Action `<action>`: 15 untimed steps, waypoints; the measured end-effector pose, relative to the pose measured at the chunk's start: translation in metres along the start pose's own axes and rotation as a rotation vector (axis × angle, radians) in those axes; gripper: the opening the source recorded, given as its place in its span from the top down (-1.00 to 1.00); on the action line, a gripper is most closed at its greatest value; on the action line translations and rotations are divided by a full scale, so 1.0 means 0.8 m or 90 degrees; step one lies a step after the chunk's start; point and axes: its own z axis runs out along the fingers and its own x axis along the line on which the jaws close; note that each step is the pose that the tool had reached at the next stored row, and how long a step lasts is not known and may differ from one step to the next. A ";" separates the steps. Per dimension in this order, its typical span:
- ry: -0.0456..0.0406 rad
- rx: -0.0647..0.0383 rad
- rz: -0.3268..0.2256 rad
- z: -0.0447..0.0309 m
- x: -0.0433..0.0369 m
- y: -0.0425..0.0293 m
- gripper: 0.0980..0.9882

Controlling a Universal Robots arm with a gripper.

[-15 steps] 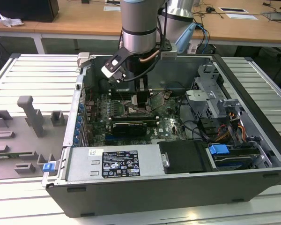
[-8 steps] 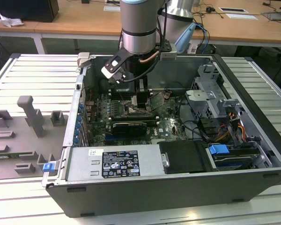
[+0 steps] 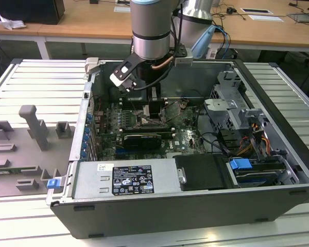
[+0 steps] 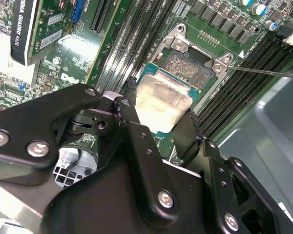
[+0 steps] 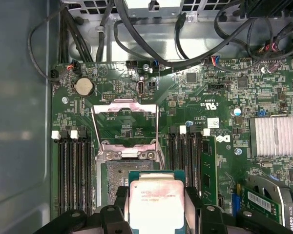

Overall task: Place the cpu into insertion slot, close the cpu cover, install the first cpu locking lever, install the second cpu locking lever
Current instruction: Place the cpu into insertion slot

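The jaws clench the chip (image 5: 154, 204) by two edges, partly over the open socket (image 5: 116, 175), a little above centre in the exterior view. If it goes down tilted or offset, it could bend socket pins or catch the raised cover (image 5: 124, 103).
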 end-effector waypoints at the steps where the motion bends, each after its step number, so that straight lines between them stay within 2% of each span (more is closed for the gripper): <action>1: 0.0000 0.000 0.000 0.0000 0.000 -0.0002 0.01; 15: 0.0002 0.000 0.000 0.0013 0.000 -0.0044 0.01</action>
